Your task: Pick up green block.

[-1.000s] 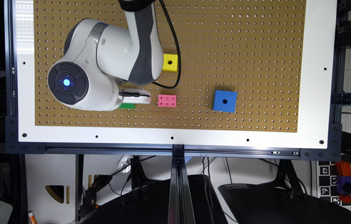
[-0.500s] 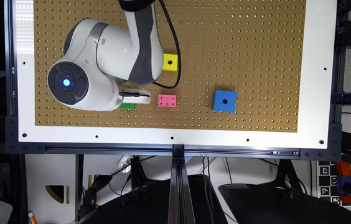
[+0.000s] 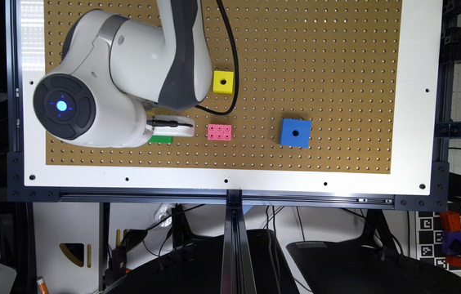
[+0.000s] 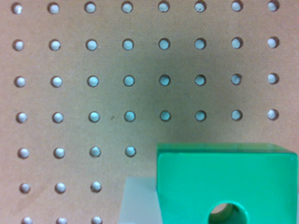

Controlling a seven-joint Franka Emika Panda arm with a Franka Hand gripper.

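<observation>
The green block [image 4: 227, 184] is close under the wrist camera, the round hole in its top face cut off by the frame edge. A pale finger [image 4: 138, 201] lies against one side of it; the other side runs out of the frame. In the exterior view my gripper [image 3: 169, 127] hangs low over the pegboard toward that view's left. Only a strip of the green block [image 3: 160, 139] sticks out from under it. The arm's big white joint hides what lies behind the gripper.
A pink studded brick [image 3: 219, 132] lies just to the exterior view's right of the gripper. A yellow cube [image 3: 223, 82] sits farther back, and a larger blue cube [image 3: 294, 132] farther right. The brown pegboard [image 3: 336, 61] has a white border [image 3: 230, 183].
</observation>
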